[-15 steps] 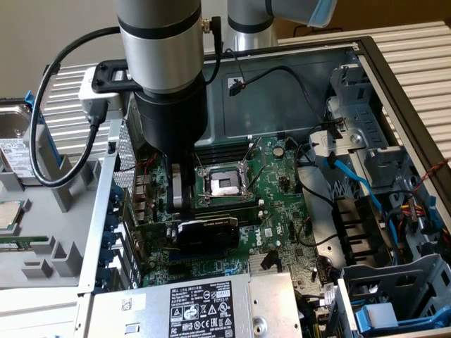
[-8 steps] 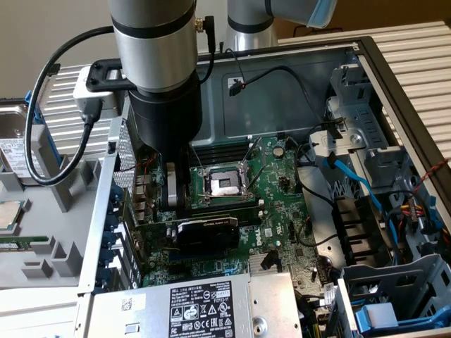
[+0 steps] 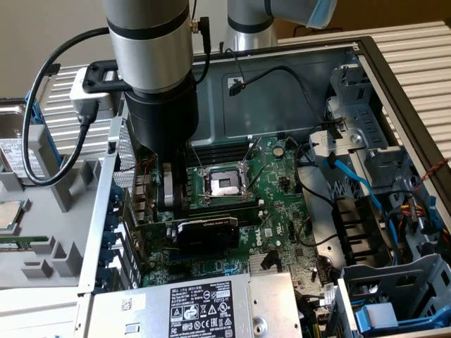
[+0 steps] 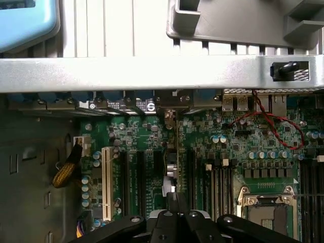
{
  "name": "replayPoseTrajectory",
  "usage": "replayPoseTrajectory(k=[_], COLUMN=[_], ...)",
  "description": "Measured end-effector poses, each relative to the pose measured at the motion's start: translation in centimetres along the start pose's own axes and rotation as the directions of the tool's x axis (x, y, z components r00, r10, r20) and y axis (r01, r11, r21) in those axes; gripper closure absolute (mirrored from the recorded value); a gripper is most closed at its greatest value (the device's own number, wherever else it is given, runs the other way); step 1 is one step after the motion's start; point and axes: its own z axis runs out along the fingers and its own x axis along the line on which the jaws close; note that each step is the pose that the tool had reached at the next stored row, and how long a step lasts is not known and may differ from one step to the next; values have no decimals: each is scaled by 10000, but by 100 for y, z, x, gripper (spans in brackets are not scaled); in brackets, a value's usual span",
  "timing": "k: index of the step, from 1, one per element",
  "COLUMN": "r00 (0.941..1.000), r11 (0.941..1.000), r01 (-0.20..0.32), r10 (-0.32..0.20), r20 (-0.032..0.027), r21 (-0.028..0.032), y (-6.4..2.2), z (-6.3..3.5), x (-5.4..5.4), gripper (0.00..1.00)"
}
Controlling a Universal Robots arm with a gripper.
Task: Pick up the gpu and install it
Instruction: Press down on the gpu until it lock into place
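Your end effector (image 3: 171, 189) hangs low inside the open PC case, just above the motherboard (image 3: 282, 190), btw the rear I/O side and the CPU socket (image 3: 222, 184). One grey finger (image 3: 169, 186) shows in the exterior view; whether the fingers are apart or together, can't tell.

In the wrist view the end effector (image 4: 174, 212) sits right over a thin card edge running up toward the case's rear wall. That edge looks like the gpu seen from above, but the contact point is hidden by the black finger bodies, so a grip can't be confirmed.

The gpu (image 3: 206, 231) stands upright on the motherboard, just below the end effector in the exterior view, black glossy shroud facing the camera, green card edge along its top. It looks lined up w/ an expansion slot, bracket end toward the rear slot openings.

Progress, as a judgement: pick-up and carry look done, card is at or in its slot. Whether it's fully seated can't be told.

Around that: memory slots (image 3: 218, 149) behind the socket, power supply (image 3: 204, 306) at the near edge, blue cables (image 3: 352, 176) at the exterior view's right.
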Motion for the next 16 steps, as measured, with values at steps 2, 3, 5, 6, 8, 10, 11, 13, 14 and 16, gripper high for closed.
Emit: replayPoseTrajectory(k=[2,3,5,6,8,10,11,13,14,16], r00=[10000,10000,10000,10000,10000,10000,10000,10000,10000,10000], r11=[10000,10000,10000,10000,10000,9999,9999,9999,9999,9999], r01=[0,0,0,0,-4,-7,-9,-9,-9,-10], r10=[0,0,0,0,4,7,9,9,9,10], r20=[0,2,3,2,4,5,5,4,4,6], r21=[24,34,54,65,87,106,115,125,126,129], y=[19,23,29,36,52,63,67,71,71,71], z=[4,7,12,14,18,22,24,27,27,29], x=[-5,-9,-17,-20,-23,-25,-25,-25,-25,-26], gripper=[89,89,89,89,89,89,89,89,89,89])
